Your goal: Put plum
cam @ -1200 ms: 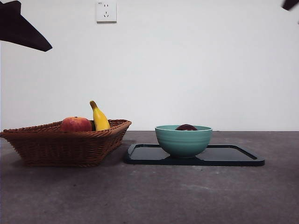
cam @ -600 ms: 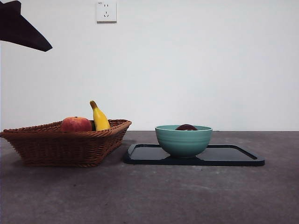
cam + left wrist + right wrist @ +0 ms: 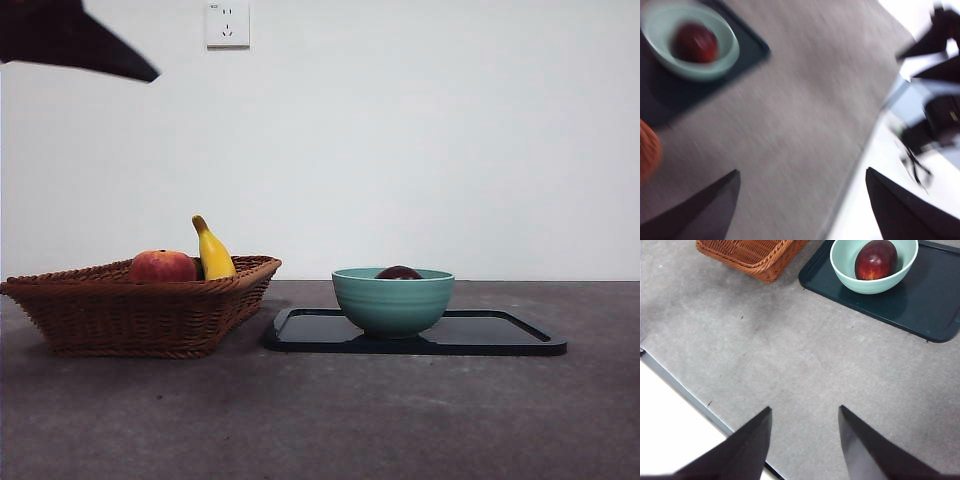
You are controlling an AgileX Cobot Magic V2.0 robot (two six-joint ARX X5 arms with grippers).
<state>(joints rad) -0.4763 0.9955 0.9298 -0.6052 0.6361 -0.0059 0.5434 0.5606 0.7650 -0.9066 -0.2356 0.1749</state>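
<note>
The dark maroon plum (image 3: pixel 399 272) lies in a teal bowl (image 3: pixel 392 300) on a dark tray (image 3: pixel 500 335). It shows in the right wrist view (image 3: pixel 875 259) and, blurred, in the left wrist view (image 3: pixel 695 42). My left gripper (image 3: pixel 800 200) is open and empty, high above the table; it shows as a dark tip at the front view's top left (image 3: pixel 75 40). My right gripper (image 3: pixel 805 435) is open and empty, high above the table's near edge, out of the front view.
A wicker basket (image 3: pixel 140 305) at the left holds a red-orange fruit (image 3: pixel 162 266) and a yellow banana (image 3: pixel 212 250). The basket's corner shows in the right wrist view (image 3: pixel 752 255). A wall socket (image 3: pixel 227 24) is on the white wall.
The left arm's dark tip has moved rightward at the top left. The right arm's tip left the top right corner a second ago. Plum, bowl and basket have not moved.
</note>
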